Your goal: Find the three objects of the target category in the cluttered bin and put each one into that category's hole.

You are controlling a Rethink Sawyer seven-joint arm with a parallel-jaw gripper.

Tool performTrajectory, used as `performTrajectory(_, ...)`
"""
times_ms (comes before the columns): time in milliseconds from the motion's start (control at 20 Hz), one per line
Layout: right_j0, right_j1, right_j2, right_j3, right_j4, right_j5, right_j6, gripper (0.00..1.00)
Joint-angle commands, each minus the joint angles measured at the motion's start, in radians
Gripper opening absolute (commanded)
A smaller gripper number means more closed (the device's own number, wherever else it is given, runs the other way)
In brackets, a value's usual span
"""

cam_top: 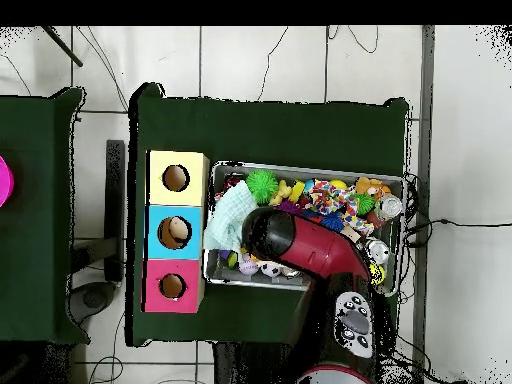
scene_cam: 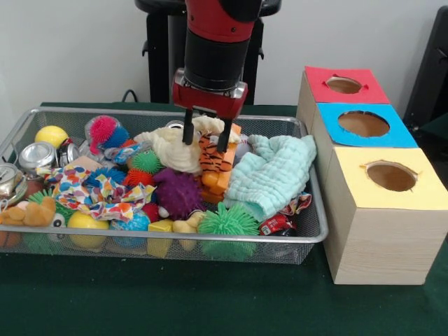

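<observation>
The silver wire-mesh bin [scene_cam: 316, 234] holds a pile of toys; it also shows in the overhead view [cam_top: 300, 166]. The orange black-striped tiger [scene_cam: 215, 164] stands near the bin's middle. My gripper [scene_cam: 206, 137] is right above it, open, with one finger on each side of the tiger's pale top. An orange-tan plush [scene_cam: 29, 212] lies at the bin's front left. A small pale yellow plush [scene_cam: 185, 225] lies at the front rim. In the overhead view my arm [cam_top: 295, 240] hides the gripper and the tiger.
Three boxes with holes stand beside the bin: red [scene_cam: 343, 85], blue [scene_cam: 363, 124], yellow [scene_cam: 390, 176]. A mint cloth [scene_cam: 269, 175], a cream cloth [scene_cam: 175, 150], a purple spiky ball [scene_cam: 178, 192], a green spiky ball [scene_cam: 227, 222] and cans [scene_cam: 36, 155] crowd the tiger.
</observation>
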Motion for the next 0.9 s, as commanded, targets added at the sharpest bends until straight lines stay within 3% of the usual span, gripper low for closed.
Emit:
performTrajectory(50,-0.066,0.003,0.158,0.066,0.016,-0.039,0.111,1.0)
performTrajectory(450,-0.119,-0.015,0.248,0.16,0.017,-0.217,0.17,1.0)
performTrajectory(600,-0.141,-0.009,0.28,0.184,0.021,-0.237,0.178,1.0)
performTrajectory(900,-0.139,-0.015,0.284,0.207,0.04,-0.186,0.195,1.0)
